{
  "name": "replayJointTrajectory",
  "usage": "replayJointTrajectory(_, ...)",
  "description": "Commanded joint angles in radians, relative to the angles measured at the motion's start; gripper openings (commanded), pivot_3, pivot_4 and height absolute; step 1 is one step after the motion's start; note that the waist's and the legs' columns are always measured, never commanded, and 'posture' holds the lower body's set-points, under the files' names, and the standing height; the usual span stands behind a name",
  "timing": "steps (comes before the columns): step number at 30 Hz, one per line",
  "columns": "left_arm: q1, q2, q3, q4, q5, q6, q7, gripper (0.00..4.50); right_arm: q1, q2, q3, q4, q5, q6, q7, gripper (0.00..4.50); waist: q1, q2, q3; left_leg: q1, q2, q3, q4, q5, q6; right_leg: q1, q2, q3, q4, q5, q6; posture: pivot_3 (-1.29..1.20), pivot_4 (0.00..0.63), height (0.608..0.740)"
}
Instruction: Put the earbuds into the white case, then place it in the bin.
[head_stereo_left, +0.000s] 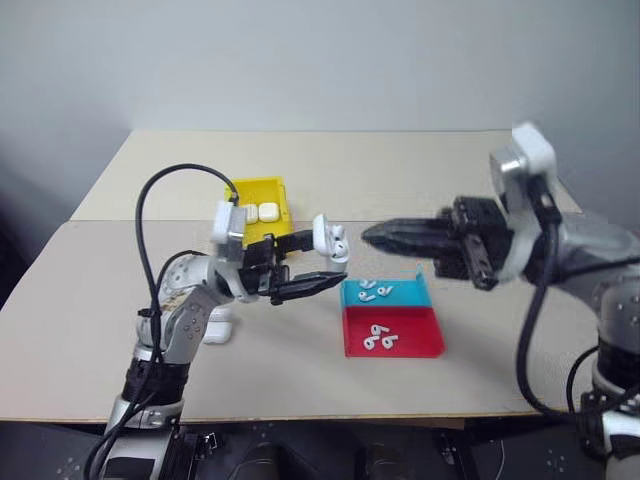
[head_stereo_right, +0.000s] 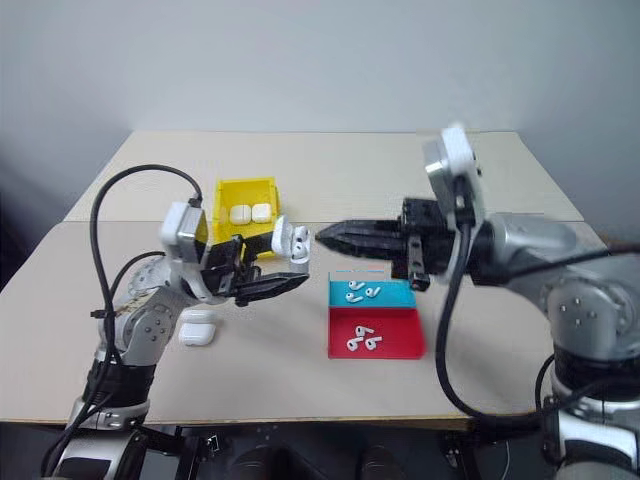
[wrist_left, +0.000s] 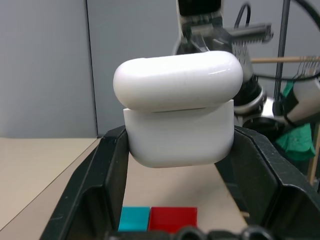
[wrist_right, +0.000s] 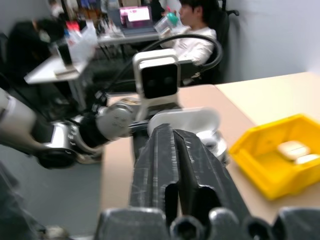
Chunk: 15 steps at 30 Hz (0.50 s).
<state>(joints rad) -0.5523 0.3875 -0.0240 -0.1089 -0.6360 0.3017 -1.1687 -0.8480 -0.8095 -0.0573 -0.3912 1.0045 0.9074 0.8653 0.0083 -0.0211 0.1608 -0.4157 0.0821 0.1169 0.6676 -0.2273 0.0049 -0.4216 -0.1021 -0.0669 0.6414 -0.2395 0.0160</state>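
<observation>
Left pincer (head_stereo_left: 318, 262) clamps small glossy white earbud case (head_stereo_left: 327, 238) by its lower body; lid wide open. Right pincer (head_stereo_left: 372, 236) closed, empty. Case looks light, rigid, slippery; grip flat sides.

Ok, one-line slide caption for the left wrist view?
Left hand shut on the white case, lid wide open, above the teal and red trays.

Teal tray (head_stereo_left: 400, 292) touching red tray (head_stereo_left: 405, 338); person (wrist_right: 192, 30) seated bkgd.

Case (head_stereo_left: 327, 238) held above table (head_stereo_left: 100, 300) between end effectors, bin (head_stereo_left: 262, 205) behind, trays (head_stereo_left: 390, 318) in front.
</observation>
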Motion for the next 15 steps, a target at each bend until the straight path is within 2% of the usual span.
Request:
replayJointTrajectory(1, -0.045, -0.009, -0.048, 0.006, 0.121, -0.022, 0.104, 2.77, -0.152, -0.015, 0.119, 0.072, -0.142, -0.027, 0.071, 0.03, 0.000, 0.000, 0.000, 0.000, 0.000, 0.000, 0.000, 0.000, 0.000, 0.000, 0.000, 0.000, 0.000, 0.000, 0.000, 0.00, 0.150, 0.740)
replayJointTrajectory(8, -0.058, -0.018, -0.088, 0.016, 0.208, -0.056, 0.150, 2.77, -0.364, 0.019, 0.341, 0.135, -0.349, -0.036, 0.201, 0.03, 0.001, 0.000, 0.000, -0.003, 0.000, 0.001, 0.001, 0.000, 0.001, -0.003, 0.000, 0.000, 0.000, 0.000, 0.000, 0.00, 0.150, 0.740)
replayJointTrajectory(11, -0.046, -0.032, -0.079, 0.000, 0.205, -0.075, 0.163, 2.77, -0.374, 0.008, 0.437, 0.117, -0.470, -0.073, 0.229, 0.03, 0.001, 0.000, 0.000, -0.004, 0.000, 0.001, 0.001, 0.000, 0.001, -0.003, -0.001, 0.000, 0.000, 0.000, 0.000, 0.00, 0.150, 0.740)
replayJointTrajectory(15, -0.029, -0.037, -0.054, -0.025, 0.191, -0.087, 0.188, 2.77, -0.349, -0.016, 0.475, 0.146, -0.584, -0.128, 0.253, 0.03, 0.004, 0.000, 0.000, -0.005, 0.000, 0.001, 0.003, 0.000, 0.001, -0.003, -0.001, -0.001, 0.000, 0.000, 0.000, 0.00, 0.150, 0.740)
